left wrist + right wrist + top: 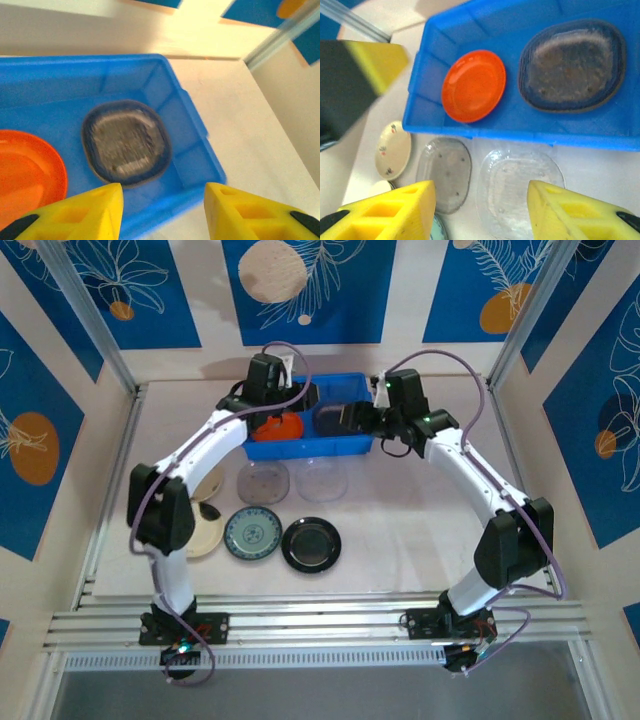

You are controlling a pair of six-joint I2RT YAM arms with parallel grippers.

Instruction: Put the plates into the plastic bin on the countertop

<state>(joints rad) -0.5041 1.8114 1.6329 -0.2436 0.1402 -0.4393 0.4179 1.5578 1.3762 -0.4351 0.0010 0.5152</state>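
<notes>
Left pincer (162, 210) and right pincer (480, 210) are hovering released over the blue bin (310, 449).
Orange plate (473, 86) and smoky plate (572, 65) are lying inside; clear plates (322, 478) are sitting beside it on the table (420, 530).

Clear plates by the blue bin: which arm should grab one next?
Right, probably. Its open fingers frame a clear plate just outside the bin, while the left fingers hang over the bin, above a dark plate already inside.
</notes>
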